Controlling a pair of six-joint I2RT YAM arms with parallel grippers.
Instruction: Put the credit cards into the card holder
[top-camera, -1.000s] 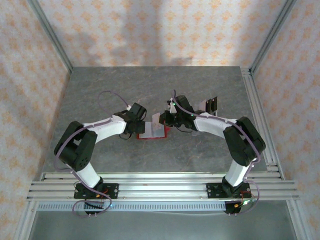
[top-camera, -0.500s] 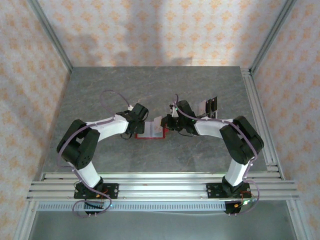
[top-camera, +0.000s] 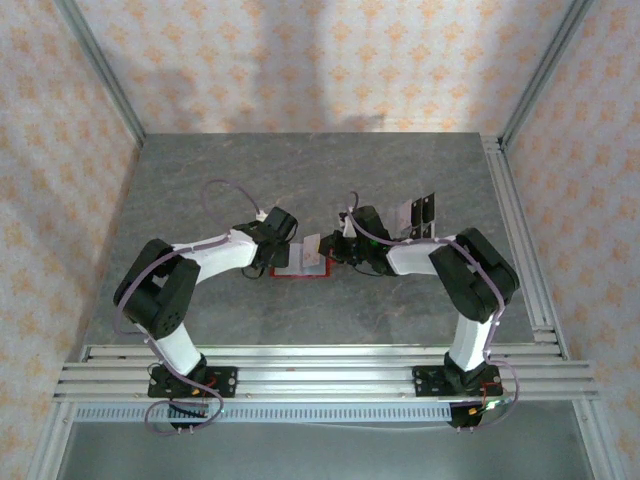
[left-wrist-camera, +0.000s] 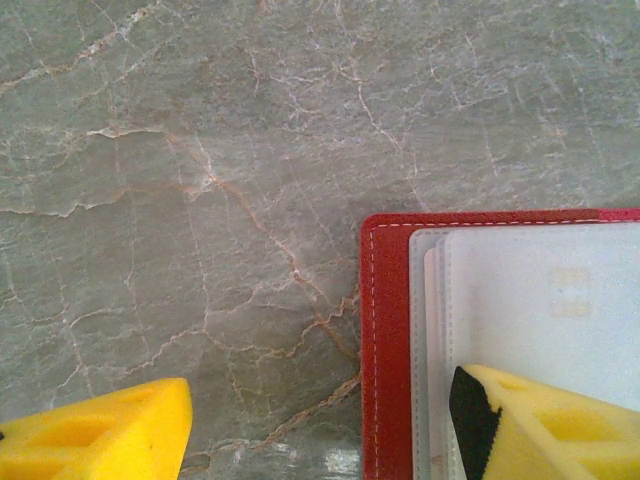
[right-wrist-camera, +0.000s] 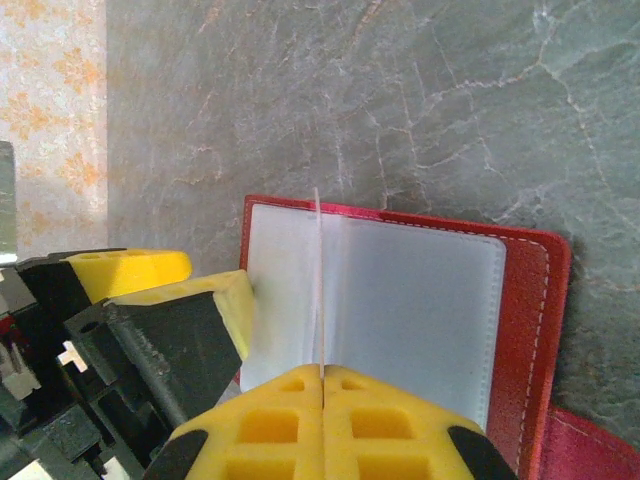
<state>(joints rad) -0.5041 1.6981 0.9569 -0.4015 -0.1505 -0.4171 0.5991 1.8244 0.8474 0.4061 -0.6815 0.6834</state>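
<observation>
The holder (top-camera: 300, 270) lies open on the table (top-camera: 300, 150), centred between the two arms, red cover down, clear sleeves facing up.

Left gripper (top-camera: 288, 252): jaws spread and straddling the holder's left edge. In the left wrist view, one finger (left-wrist-camera: 550, 430) rests over the clear sleeves; the other finger (left-wrist-camera: 100, 440) stands over bare table, left of the red border (left-wrist-camera: 385, 330). Nothing is pinched.

Right gripper (right-wrist-camera: 322, 385): jaws pressed together on a single card (right-wrist-camera: 318, 290). The card stands upright, edge-on, above the open holder.

The other cards (top-camera: 417, 211) lie on the table to the right and far side of the holder, just beyond the right forearm, well apart from the holder.
</observation>
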